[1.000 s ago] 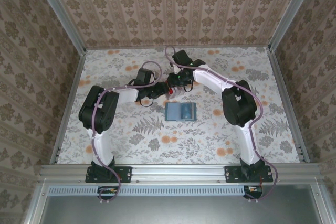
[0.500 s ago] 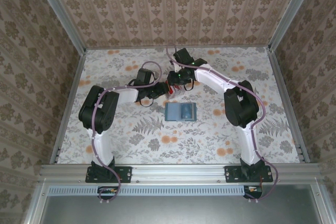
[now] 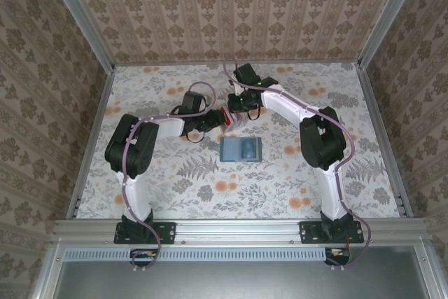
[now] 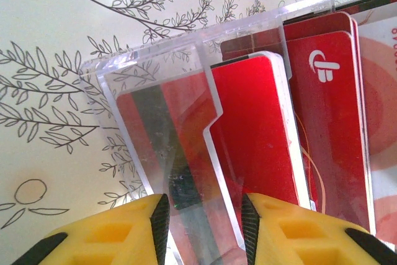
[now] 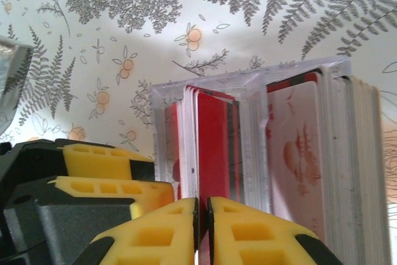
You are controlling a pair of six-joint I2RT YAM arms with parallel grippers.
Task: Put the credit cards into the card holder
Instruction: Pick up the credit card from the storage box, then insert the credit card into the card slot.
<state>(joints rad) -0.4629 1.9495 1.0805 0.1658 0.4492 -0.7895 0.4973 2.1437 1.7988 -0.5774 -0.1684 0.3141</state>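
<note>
- The floral table (image 3: 175, 187) carries everything.
- The left tool (image 4: 203, 218) grips one end of the clear box (image 4: 155, 116) between its fingers, beyond the table's middle.
- The right tool (image 5: 202, 215) is nearly closed, pinching the edge of one red card.
- The card holder (image 3: 241, 150) lies flat mid-table, apart from both tools.
- The credit cards (image 4: 254, 134) stand on edge inside the clear box.

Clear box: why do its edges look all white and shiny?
Left wrist view: light glints off the clear box edges, whitening them over the red cards. Right wrist view: same pale sheen on its walls; the near yellow fingers look soft. Top external view: even light.
</note>
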